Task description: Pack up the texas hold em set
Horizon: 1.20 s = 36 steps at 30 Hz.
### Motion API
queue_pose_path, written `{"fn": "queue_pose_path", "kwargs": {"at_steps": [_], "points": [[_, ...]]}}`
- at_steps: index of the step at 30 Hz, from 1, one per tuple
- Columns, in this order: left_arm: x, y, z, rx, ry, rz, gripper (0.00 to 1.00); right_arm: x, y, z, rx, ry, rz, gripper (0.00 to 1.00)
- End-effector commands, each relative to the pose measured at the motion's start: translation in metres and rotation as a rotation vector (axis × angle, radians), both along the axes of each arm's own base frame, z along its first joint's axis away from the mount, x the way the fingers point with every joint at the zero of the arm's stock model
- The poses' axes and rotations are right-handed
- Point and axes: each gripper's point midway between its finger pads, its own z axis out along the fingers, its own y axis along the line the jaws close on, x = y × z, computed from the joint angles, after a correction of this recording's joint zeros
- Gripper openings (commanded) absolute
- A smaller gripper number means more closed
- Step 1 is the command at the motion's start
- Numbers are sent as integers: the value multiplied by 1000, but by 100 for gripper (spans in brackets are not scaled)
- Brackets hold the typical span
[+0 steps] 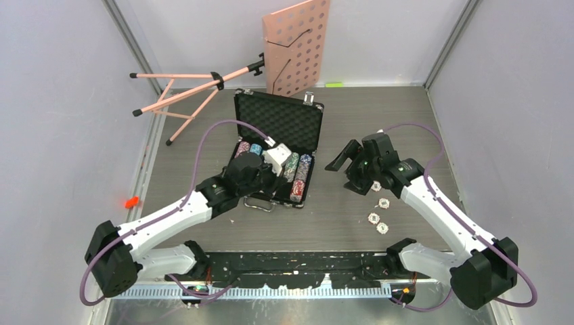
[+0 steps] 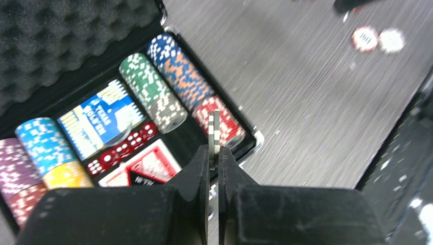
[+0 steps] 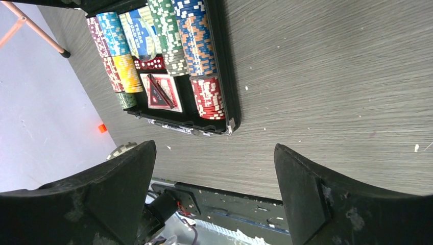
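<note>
The black case point(image 1: 277, 119) of the texas hold em set lies open mid-table, foam lid up. Its tray holds rows of striped poker chips point(image 2: 153, 92), card decks point(image 2: 99, 125) and red dice point(image 2: 122, 148). My left gripper point(image 2: 216, 153) hovers over the case's near right corner point(image 2: 255, 138), shut on a white-grey poker chip point(image 2: 216, 127) held edge-on. Several loose chips point(image 1: 379, 206) lie on the table right of the case. My right gripper point(image 1: 352, 166) stands open just above them, nothing between its fingers point(image 3: 135, 168). One chip point(image 3: 118, 150) peeks out beside its left finger.
A pink perforated music stand point(image 1: 298, 44) leans on the back wall, its tripod point(image 1: 183, 95) lying at back left. A small orange object point(image 1: 131, 201) sits at the left table edge. A black rail point(image 1: 298, 261) runs along the near edge between the arm bases.
</note>
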Motion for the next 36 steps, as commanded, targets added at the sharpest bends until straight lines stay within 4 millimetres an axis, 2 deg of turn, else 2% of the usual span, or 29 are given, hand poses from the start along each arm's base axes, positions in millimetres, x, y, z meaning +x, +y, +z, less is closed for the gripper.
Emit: {"fn": "queue_pose_path", "kwargs": {"at_steps": [1,7,12,16,28,30,32,36], "points": [[-4,24,-20,260,-141,-194,0,5,-5,14,-22,-59,7,92],[4,23,-55,394,-135,-399,0,-1,-16,17,-60,-82,7,92],[25,16,-72,459,-109,-416,0,-7,-30,25,-100,-103,2,92],[42,11,-79,490,-122,-388,0,-9,-40,28,-121,-110,-5,92],[66,-1,-100,538,-130,-390,0,-8,-50,19,-126,-75,-8,92],[69,-2,-101,544,-135,-387,6,-7,-50,20,-122,-72,-9,92],[74,-1,-100,548,-147,-358,17,-6,-51,20,-120,-72,-11,92],[80,3,-94,549,-179,-308,25,-5,-52,18,-111,-64,-15,92]]}}
